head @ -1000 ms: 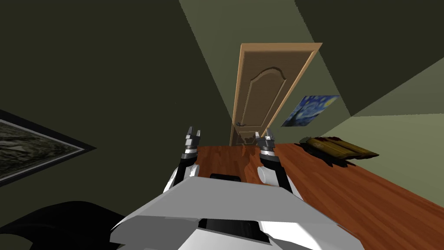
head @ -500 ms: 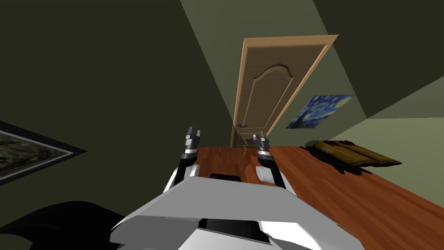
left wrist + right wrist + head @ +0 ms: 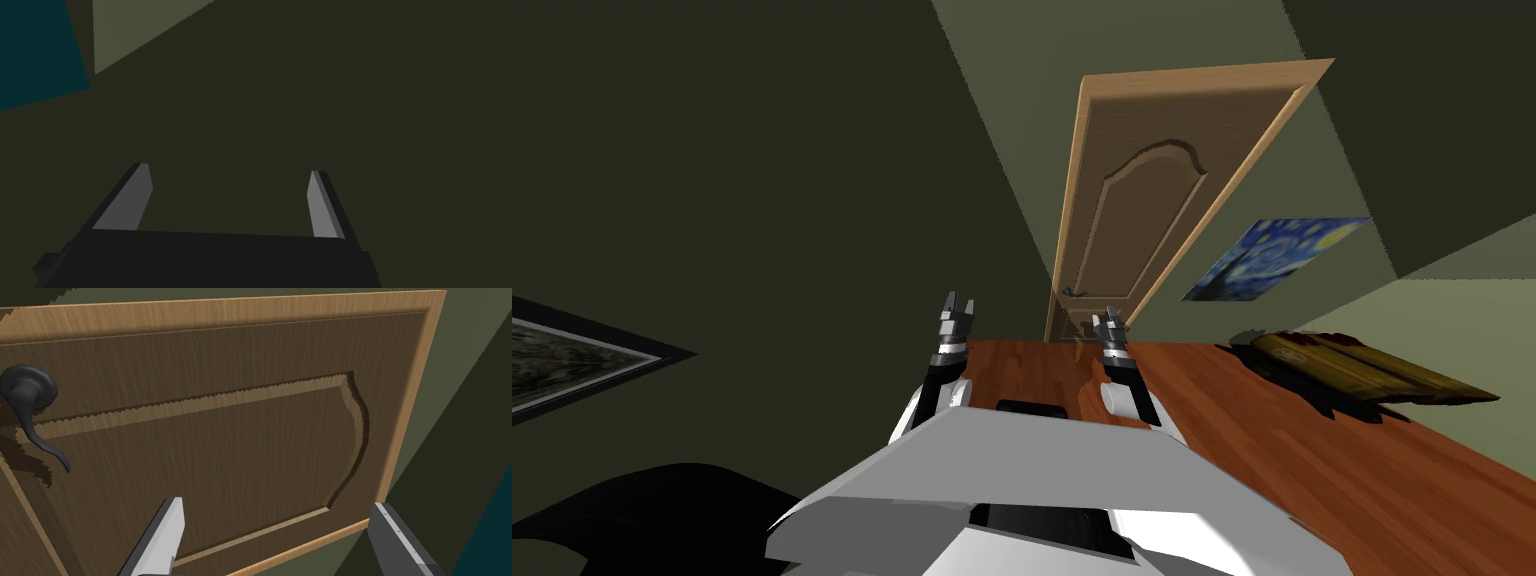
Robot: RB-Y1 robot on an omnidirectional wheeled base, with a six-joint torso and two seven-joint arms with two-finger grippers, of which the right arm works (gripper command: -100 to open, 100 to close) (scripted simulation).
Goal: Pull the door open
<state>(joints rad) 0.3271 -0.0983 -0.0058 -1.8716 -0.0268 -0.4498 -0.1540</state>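
A brown door (image 3: 1132, 200) with an arched recessed panel stands in a paler frame straight ahead, at the far edge of a reddish wooden floor (image 3: 1272, 430). Both forearms rise side by side and reach forward. The right gripper (image 3: 277, 503) points at the lower part of the door panel, not touching it, with its two thin fingers spread wide and nothing between them. A dark lever handle (image 3: 30, 408) sits near the door's long edge, off to one side of those fingers and clear of them. The left gripper (image 3: 228, 169) is held up level with the right, facing a dark green wall, its fingers also spread and empty. A blue swirling painting (image 3: 1277, 258) hangs on the wall beside the door. A flat yellow-brown object (image 3: 1362, 370) lies at the floor's right edge.
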